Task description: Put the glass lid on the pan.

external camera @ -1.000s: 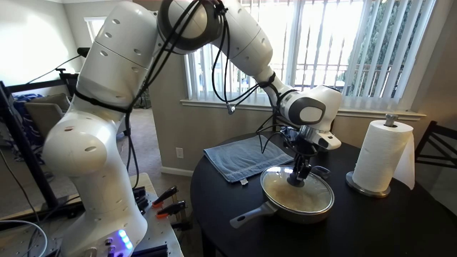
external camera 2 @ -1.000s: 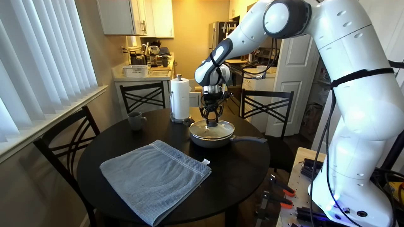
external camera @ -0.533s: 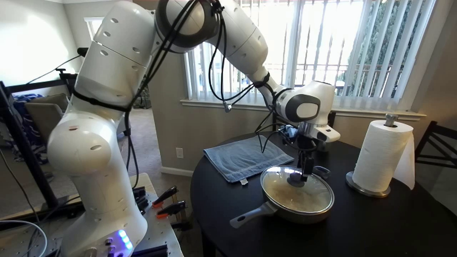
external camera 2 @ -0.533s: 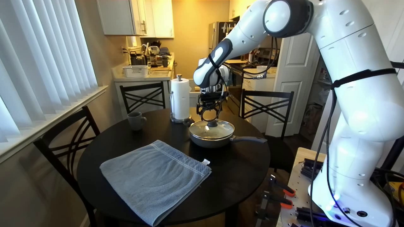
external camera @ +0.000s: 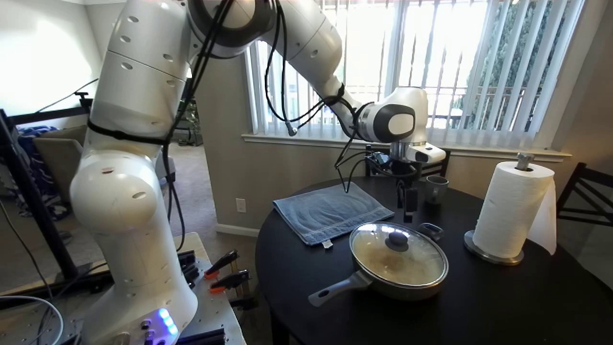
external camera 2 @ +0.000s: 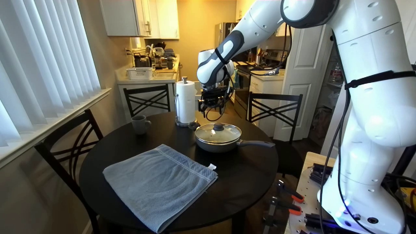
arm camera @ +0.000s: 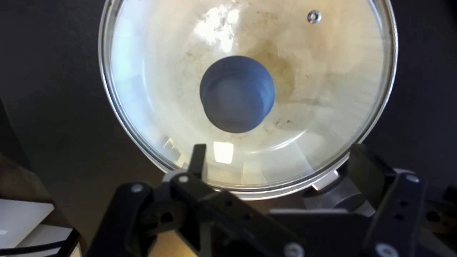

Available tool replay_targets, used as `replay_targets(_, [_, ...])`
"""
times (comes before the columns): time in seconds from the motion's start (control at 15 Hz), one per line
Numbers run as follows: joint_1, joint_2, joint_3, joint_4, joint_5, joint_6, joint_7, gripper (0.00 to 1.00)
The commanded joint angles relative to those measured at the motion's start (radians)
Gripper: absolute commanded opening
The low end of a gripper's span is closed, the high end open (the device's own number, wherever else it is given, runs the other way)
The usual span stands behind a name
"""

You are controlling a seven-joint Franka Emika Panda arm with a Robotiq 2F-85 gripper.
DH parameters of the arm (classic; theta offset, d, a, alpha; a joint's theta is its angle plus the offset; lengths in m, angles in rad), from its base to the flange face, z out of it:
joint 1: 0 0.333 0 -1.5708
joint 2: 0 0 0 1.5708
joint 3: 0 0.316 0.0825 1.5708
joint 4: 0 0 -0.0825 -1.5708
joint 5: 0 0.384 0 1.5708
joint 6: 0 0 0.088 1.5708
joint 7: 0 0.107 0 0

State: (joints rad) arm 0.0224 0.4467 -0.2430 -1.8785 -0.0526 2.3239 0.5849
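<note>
On pan [external camera 2: 217,148], lid [external camera: 400,261], wrist-view-only eyelet [arm camera: 314,16]

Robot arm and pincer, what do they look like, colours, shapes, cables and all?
The arm is white and rounded, with dark rings around pale oval joint caps. Black straps tie looping black cables to it, and blue lights glow on its base. The pincer is black and angular, with two fingers and bright screw heads.

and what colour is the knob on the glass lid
The knob is dark bluish grey, seen best in the wrist view.
</note>
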Motion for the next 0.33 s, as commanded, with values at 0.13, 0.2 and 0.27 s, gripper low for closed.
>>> replay_targets(0.13, [-0.011, -0.004, 0.01, -0.003, -0.009, -0.002, 0.005, 1.0])
replay_targets(0.2, [-0.011, -0.004, 0.009, -0.004, -0.009, -0.002, 0.005, 1.0])
replay_targets(0.27, [-0.011, -0.004, 0.009, -0.005, -0.009, -0.002, 0.005, 1.0])
